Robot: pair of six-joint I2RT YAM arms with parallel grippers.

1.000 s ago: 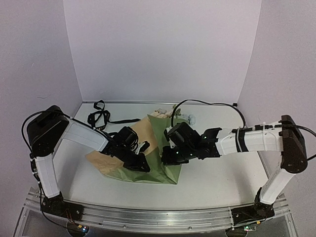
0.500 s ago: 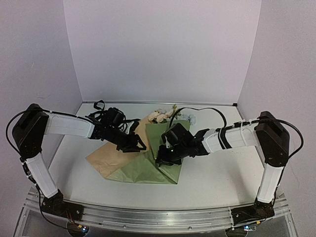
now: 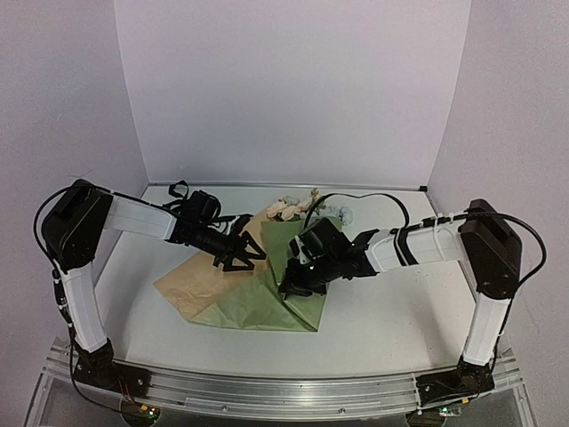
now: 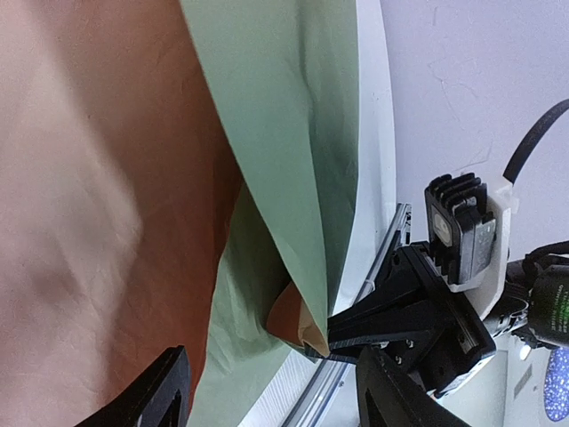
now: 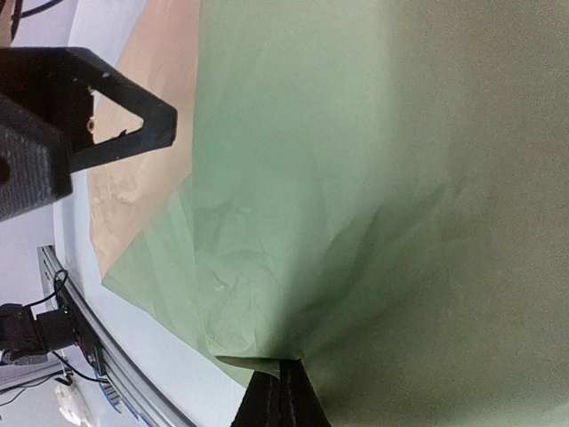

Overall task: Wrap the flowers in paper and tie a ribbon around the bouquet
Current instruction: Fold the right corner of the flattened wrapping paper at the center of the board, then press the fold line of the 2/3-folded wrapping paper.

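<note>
The right gripper (image 3: 292, 285), at centre frame, is pinched tight on a raised fold of the paper (image 3: 244, 310). Just left of it, the left gripper (image 3: 242, 258) gapes wide above the tan side, holding nothing. The sheet is thin and creased, olive over tan, with pointed corners. The flowers (image 3: 289, 208) poke out at its upper edge. Bare white table (image 3: 400, 320) lies at lower right.
</note>
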